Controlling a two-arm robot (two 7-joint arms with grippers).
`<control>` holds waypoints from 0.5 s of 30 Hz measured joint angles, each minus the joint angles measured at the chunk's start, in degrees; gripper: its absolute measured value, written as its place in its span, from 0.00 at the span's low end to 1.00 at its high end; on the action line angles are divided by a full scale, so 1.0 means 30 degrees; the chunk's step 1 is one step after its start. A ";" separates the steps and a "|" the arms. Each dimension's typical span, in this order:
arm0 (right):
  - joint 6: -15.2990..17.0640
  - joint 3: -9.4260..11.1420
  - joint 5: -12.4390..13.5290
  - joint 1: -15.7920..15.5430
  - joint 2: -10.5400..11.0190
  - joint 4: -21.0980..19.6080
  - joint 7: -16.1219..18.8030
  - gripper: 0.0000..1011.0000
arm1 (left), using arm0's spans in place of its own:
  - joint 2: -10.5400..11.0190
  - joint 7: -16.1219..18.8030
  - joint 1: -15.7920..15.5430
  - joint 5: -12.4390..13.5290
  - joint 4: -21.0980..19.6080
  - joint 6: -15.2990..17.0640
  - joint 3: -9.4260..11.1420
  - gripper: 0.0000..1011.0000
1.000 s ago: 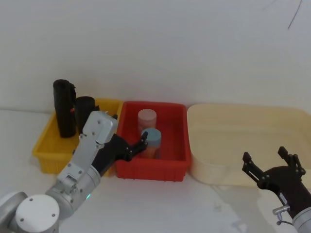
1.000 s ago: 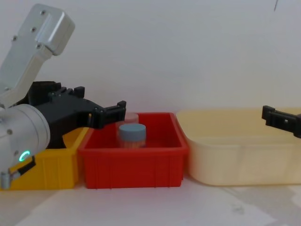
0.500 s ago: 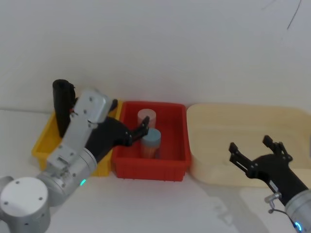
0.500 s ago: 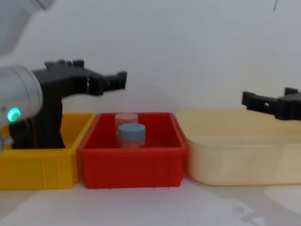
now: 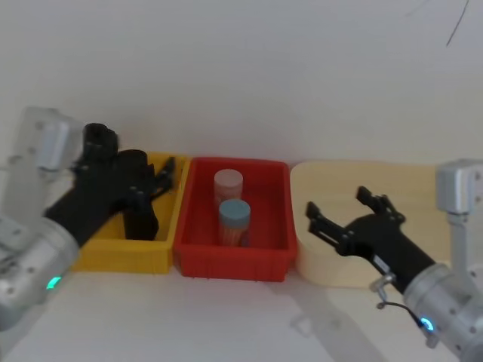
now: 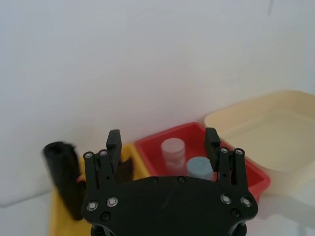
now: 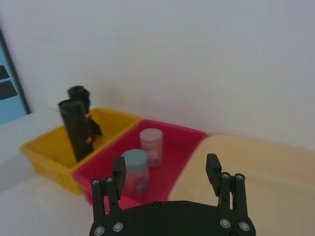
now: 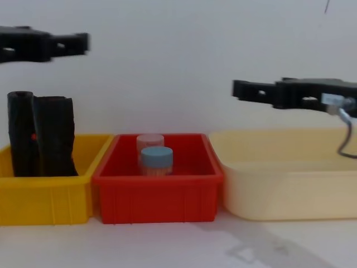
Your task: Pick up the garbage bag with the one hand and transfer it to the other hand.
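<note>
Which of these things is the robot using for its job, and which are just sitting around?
For the job:
thick black roll of garbage bags
left gripper, open
right gripper, open

Just sitting there:
slimmer black roll
yellow plastic bin
red plastic bin
blue-lidded jar
pink-lidded jar
cream plastic tub
</note>
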 joint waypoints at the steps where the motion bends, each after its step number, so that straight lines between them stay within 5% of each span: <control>1: 0.0101 -0.0144 -0.0027 0.0110 -0.0070 -0.0024 0.0001 0.99 | 0.0052 0.0000 0.0208 -0.0098 -0.0158 0.0033 -0.0267 0.99; 6: 0.0827 -0.0947 -0.0407 0.0782 -0.0542 -0.0048 -0.0017 0.99 | 0.0458 -0.0444 0.1703 -0.1441 -0.0919 0.0308 -0.2296 0.99; 15: 0.1690 -0.1872 -0.1020 0.1963 -0.1271 0.0632 -0.0160 0.99 | 0.1014 -0.1620 0.2655 -0.3013 -0.0431 0.0373 -0.4258 0.99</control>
